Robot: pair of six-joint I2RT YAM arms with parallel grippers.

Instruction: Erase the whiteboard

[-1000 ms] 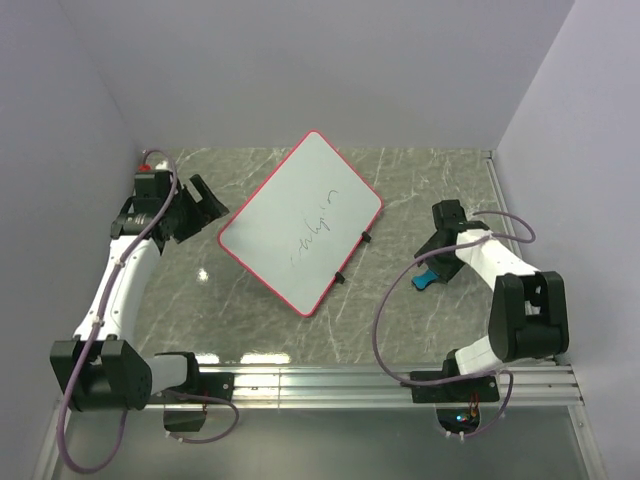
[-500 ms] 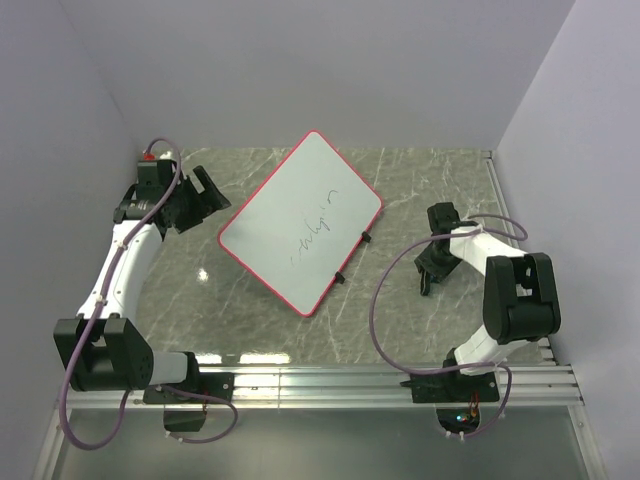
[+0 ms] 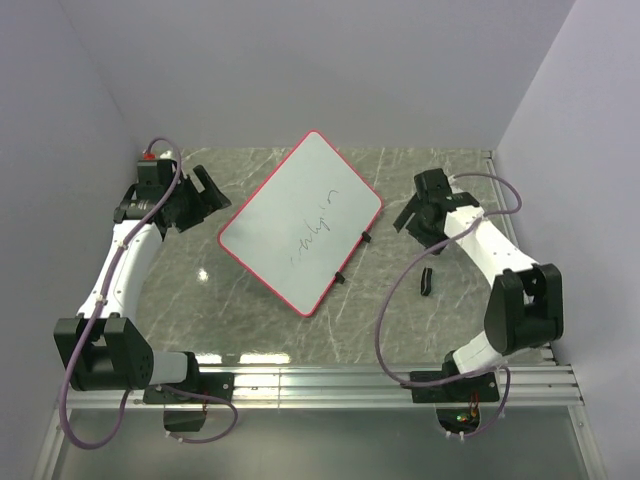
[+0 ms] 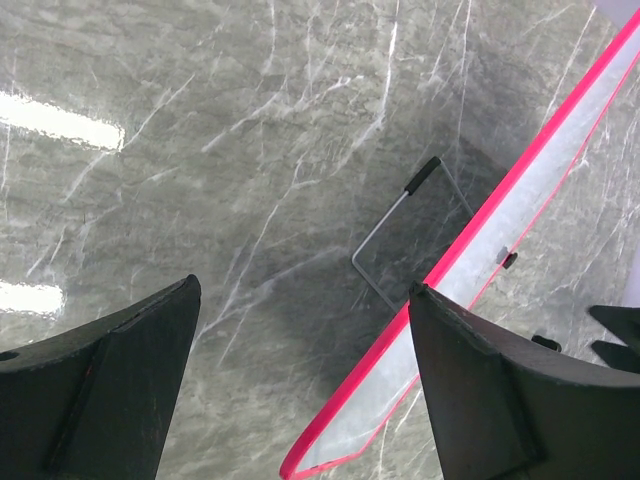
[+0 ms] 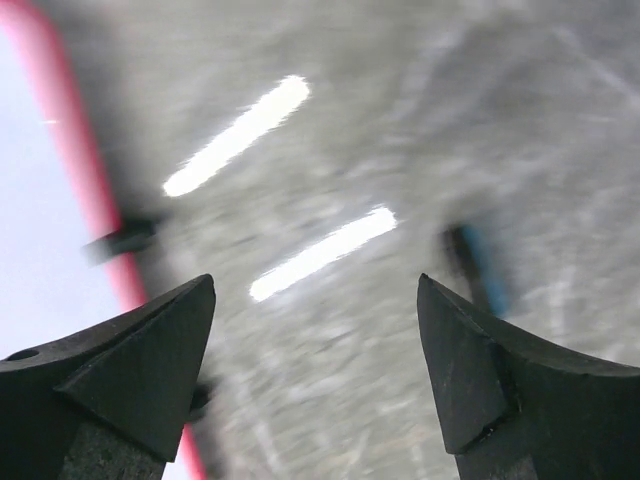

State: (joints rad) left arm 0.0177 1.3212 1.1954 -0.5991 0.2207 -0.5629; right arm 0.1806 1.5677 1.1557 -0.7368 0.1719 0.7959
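The whiteboard (image 3: 300, 225), white with a red-pink rim and dark scribbles, stands tilted on a wire stand in the middle of the table. My left gripper (image 3: 210, 195) is open and empty just beyond its left corner. In the left wrist view (image 4: 302, 290) the board's rim (image 4: 470, 250) and wire stand (image 4: 385, 230) show between the fingers. My right gripper (image 3: 420, 225) is open and empty, raised to the right of the board's clipped edge. The small eraser (image 3: 427, 281) lies on the table nearer than it. The right wrist view (image 5: 315, 283) is blurred, with the eraser (image 5: 478, 268) at right and the board's rim (image 5: 85, 190) at left.
Grey walls close in the marble table (image 3: 250, 310) on the left, back and right. A metal rail (image 3: 400, 380) runs along the near edge. Two black clips (image 3: 365, 237) sit on the board's right edge.
My right gripper has lifted off the eraser and swung up and towards the board, leaving the eraser on the table. My left gripper shifted slightly towards the back early on.
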